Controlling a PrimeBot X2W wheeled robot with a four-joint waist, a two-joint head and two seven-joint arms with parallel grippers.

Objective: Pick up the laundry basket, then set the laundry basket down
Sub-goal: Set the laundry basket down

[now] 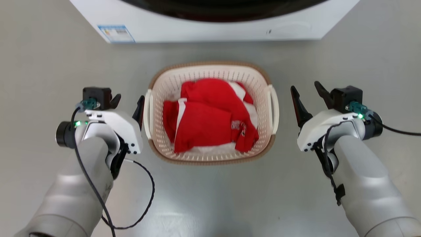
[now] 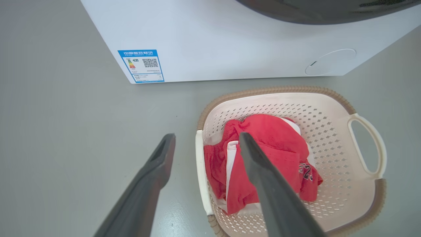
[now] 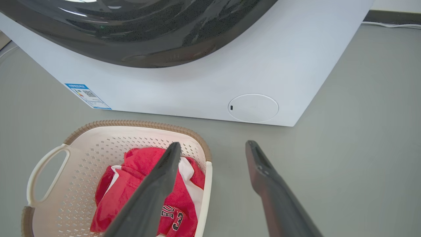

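The laundry basket stands on the grey floor in front of the washer, cream and perforated with a brown rim, and red and white clothes lie in it. My left gripper is open just beside the basket's left handle, holding nothing. In the left wrist view its fingers frame that handle and the basket. My right gripper is open, a short gap away from the right handle. In the right wrist view its fingers stand on either side of the basket's right edge.
A white washer with a dark round door stands right behind the basket, with a blue label at its lower left corner. Bare grey floor lies to both sides and in front. A black cable loops off my left arm.
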